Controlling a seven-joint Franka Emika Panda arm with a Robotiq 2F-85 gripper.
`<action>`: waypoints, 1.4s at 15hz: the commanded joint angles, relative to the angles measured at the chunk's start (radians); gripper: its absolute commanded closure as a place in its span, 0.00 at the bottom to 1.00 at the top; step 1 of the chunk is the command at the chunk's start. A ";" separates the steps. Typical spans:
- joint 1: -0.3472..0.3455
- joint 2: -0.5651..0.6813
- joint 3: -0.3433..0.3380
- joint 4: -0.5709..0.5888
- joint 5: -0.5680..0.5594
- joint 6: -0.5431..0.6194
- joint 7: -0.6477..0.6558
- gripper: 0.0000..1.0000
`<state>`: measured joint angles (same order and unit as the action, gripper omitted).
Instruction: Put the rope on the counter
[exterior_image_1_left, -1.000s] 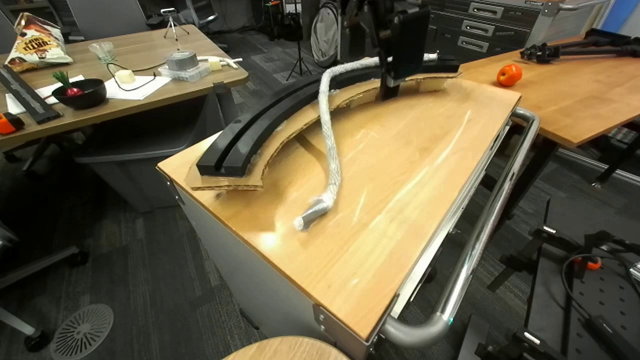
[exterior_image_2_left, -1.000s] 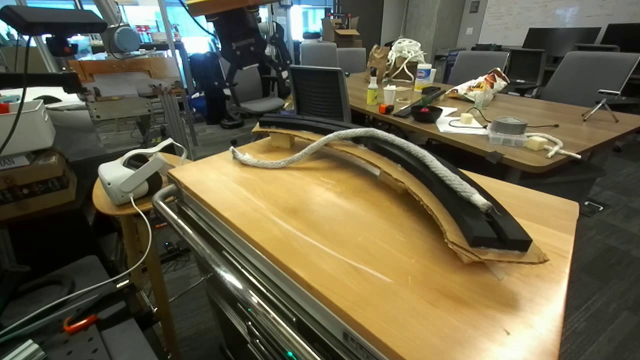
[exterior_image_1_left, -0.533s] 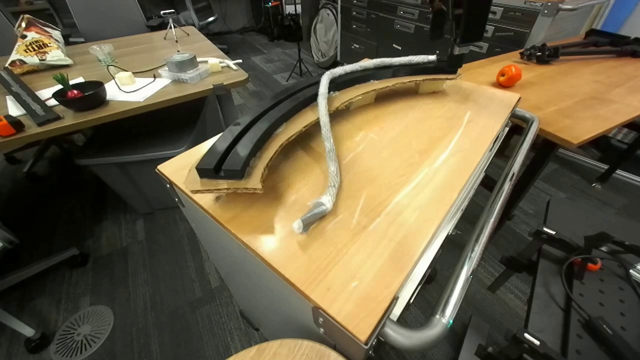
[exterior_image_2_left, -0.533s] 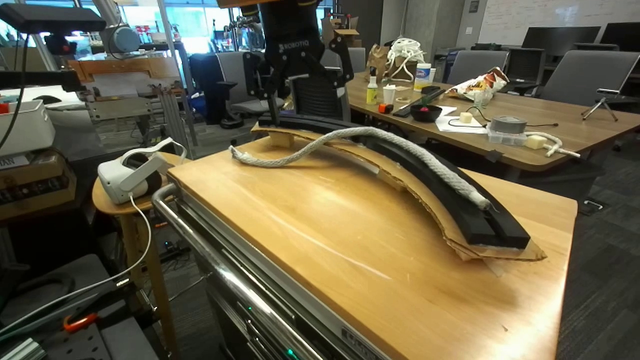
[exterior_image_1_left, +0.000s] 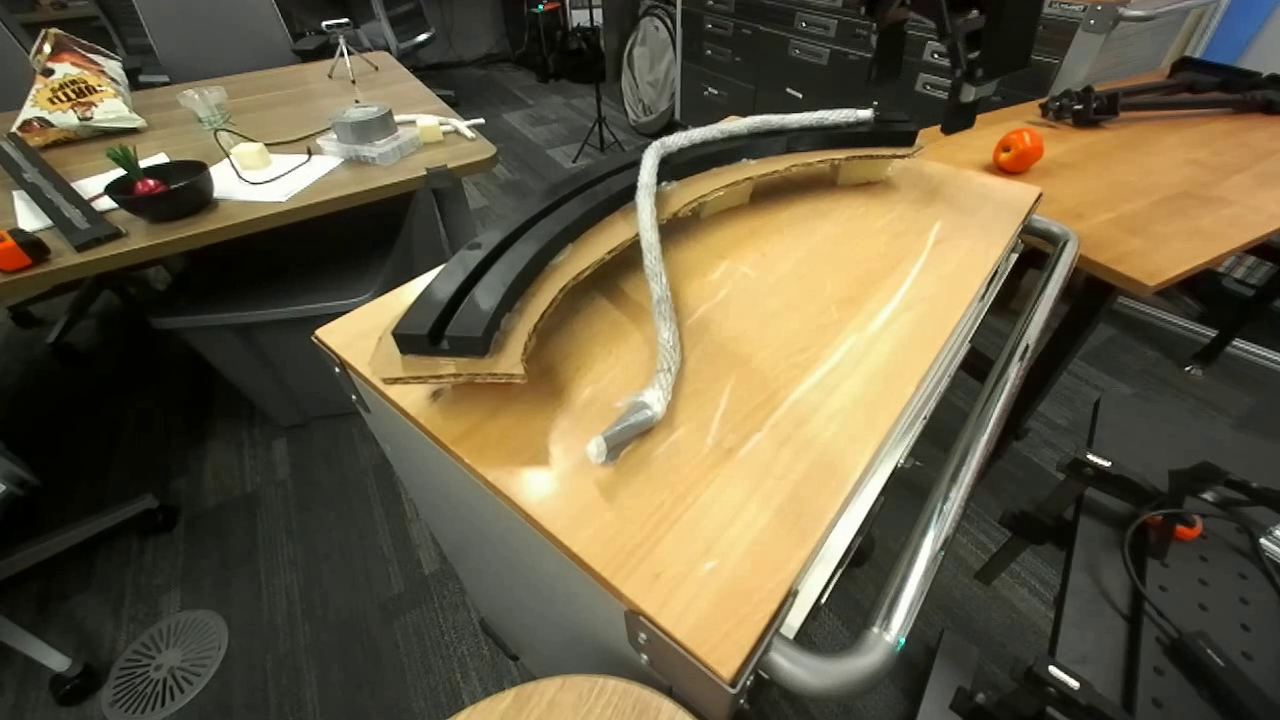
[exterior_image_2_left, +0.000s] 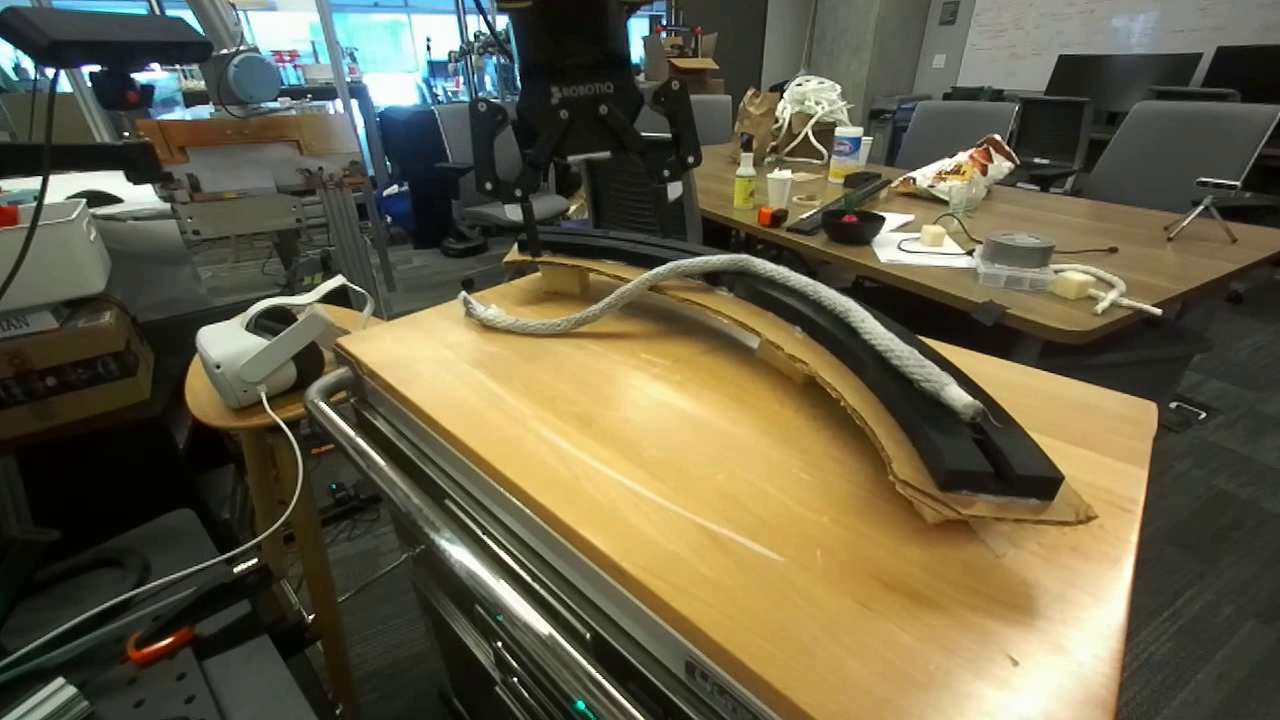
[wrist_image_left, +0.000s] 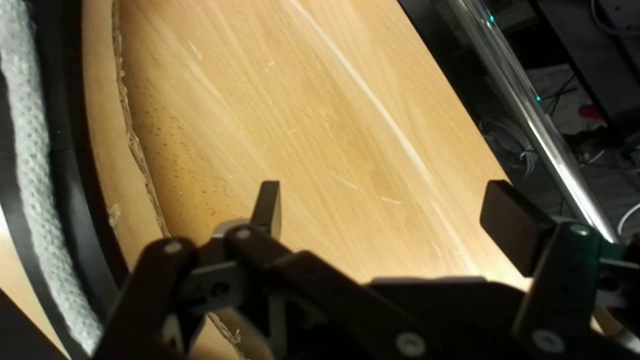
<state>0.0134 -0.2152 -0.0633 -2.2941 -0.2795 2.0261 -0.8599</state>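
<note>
The counter (exterior_image_1_left: 800, 320) bore a black curved channel (exterior_image_1_left: 512, 277). The rope (exterior_image_1_left: 652, 262) lay partly along that channel, its remainder running down onto the counter. The gripper (wrist_image_left: 387, 212) was observed with fingers wide apart, the counter showing between them in the wrist view.

Hidden around the pincer (wrist_image_left: 392, 215)
Both exterior views cut off its top. In the wrist view it hides some cardboard (wrist_image_left: 111, 125); rope (wrist_image_left: 34, 172) beside it and table (wrist_image_left: 310, 130) beneath run off the top edge; a reddish thing (wrist_image_left: 590, 112) beyond is too blurred to name.
</note>
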 joint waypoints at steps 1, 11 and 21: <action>-0.005 -0.074 -0.058 -0.021 0.034 0.019 -0.269 0.00; -0.077 0.034 -0.095 0.016 0.046 0.245 -0.130 0.00; -0.204 0.295 -0.144 0.133 -0.016 0.494 0.091 0.00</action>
<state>-0.1841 0.0124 -0.2125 -2.2271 -0.2955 2.4920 -0.8152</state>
